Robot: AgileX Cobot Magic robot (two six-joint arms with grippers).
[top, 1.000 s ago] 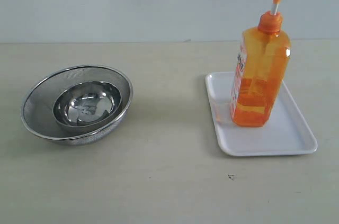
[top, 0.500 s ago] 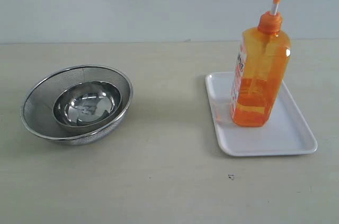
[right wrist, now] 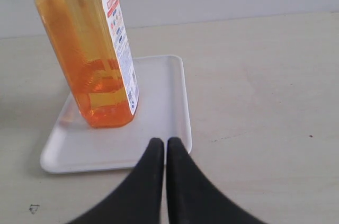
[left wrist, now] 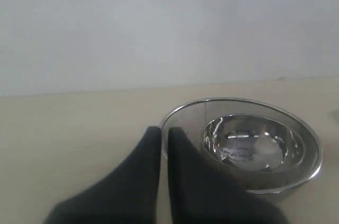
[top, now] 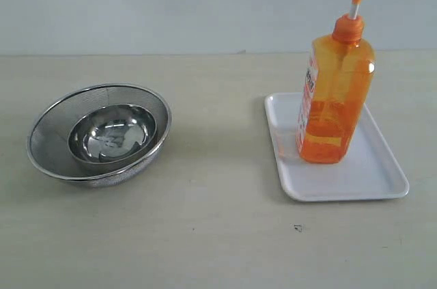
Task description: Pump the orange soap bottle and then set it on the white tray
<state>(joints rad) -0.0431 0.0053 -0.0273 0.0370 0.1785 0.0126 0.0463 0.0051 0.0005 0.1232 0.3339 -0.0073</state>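
Standing upright on white tray (top: 372, 181), orange soap bottle (top: 338, 98) clear of both closed, empty jaws.

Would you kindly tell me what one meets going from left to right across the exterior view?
mesh strainer, with a smaller steel bowl nested inside it → white tray, with the orange soap bottle standing upright on it.

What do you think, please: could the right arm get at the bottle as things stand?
Probably yes. In the right wrist view the bottle stands upright on the tray, ahead of the right gripper, with only bare tray between them. Its jaws are shut and must open first.
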